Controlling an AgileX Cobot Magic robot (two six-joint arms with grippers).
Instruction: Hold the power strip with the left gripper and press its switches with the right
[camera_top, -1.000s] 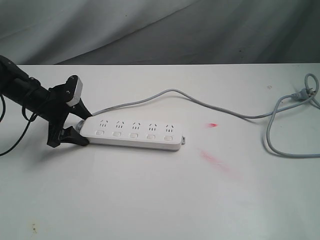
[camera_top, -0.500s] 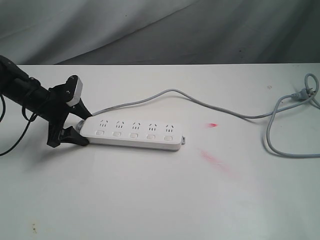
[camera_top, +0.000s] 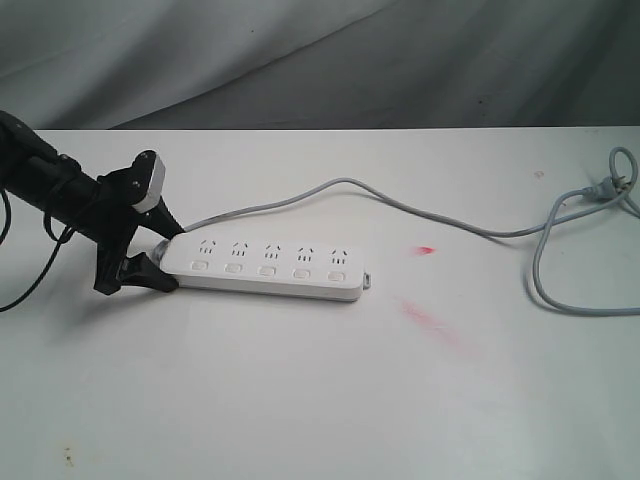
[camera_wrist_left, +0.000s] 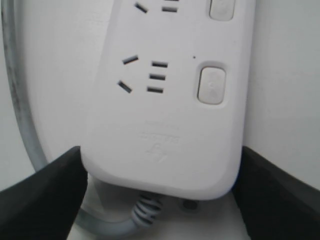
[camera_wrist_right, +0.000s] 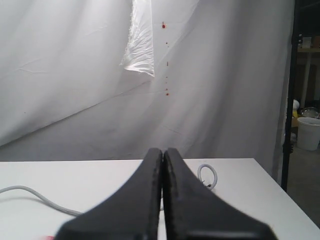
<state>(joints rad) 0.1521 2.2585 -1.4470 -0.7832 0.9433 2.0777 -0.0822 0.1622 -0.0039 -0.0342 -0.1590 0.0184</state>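
Left of table (camera_top: 300, 400) centre, toward nine o'clock: power strip (camera_top: 262, 268), white, five socket sets, lying flat, long axis nine-to-three.
Switches (camera_top: 267, 269): five in a row along its six o'clock edge, all in clear view.
Left gripper (camera_top: 170, 256): at the strip's nine o'clock end, jaws wide, one black finger (camera_wrist_left: 45, 200) against each long side, clamping it where the cord enters.
Cord (camera_top: 400, 205): grey, arcs toward twelve o'clock, then runs to three o'clock, looping at the table edge beside the plug (camera_top: 605, 188).
Red spot (camera_top: 427, 249) and red smear (camera_top: 430, 322): on the table at three to four o'clock of the strip, apart from it.
Right gripper (camera_wrist_right: 163, 165): over the table, fingers pressed together, holding nothing.
White bucket (camera_wrist_right: 308, 132): beyond the table; contents not visible.
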